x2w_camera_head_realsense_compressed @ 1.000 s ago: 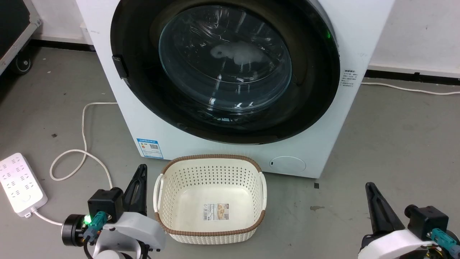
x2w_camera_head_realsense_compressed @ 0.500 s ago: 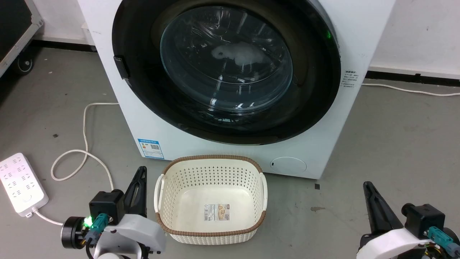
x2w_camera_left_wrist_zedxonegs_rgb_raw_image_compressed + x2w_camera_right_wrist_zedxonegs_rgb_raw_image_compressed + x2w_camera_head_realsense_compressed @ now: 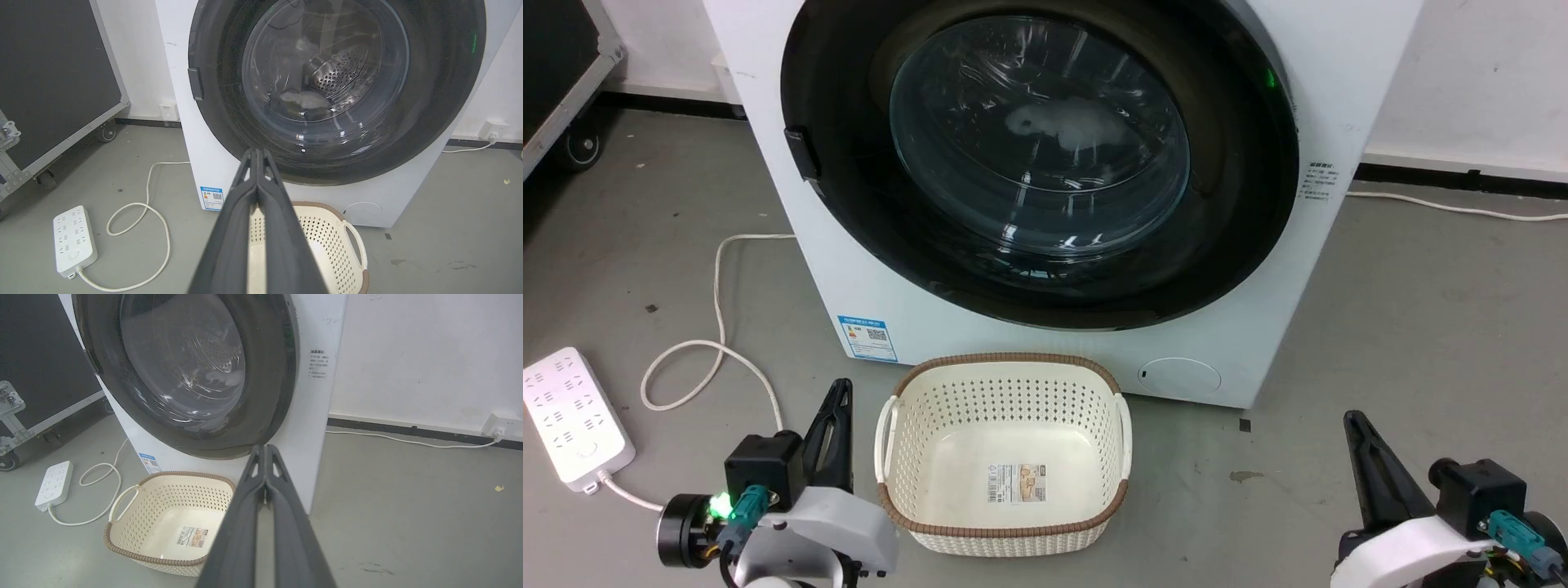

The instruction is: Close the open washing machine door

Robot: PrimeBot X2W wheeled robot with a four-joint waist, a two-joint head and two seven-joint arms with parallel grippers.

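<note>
2 grippers sit low near the grey floor [image 3: 1421,327], 1 on each side of a cream basket [image 3: 1005,359]. The left gripper [image 3: 840,390] has its 2 long dark fingers pressed tight together with nothing between them, just to the left of the basket. The right gripper [image 3: 1352,423] is squeezed closed and empty too, well to the right of the basket. Both point at the big white washing machine [image 3: 866,286], and neither touches it. The washing machine door [image 3: 1037,155] is round, with a shiny black rim and a glass window. It lies flat against the front of the machine and looks closed. Something white [image 3: 1062,122] shows through the glass. The basket stands right in front of the machine, under the door. A blue sticker [image 3: 867,337] and a small round hatch [image 3: 1180,378] are low on the machine's front. A white power strip [image 3: 572,420] lies far left on the floor, with a white cord [image 3: 715,286] looping near it.
</note>
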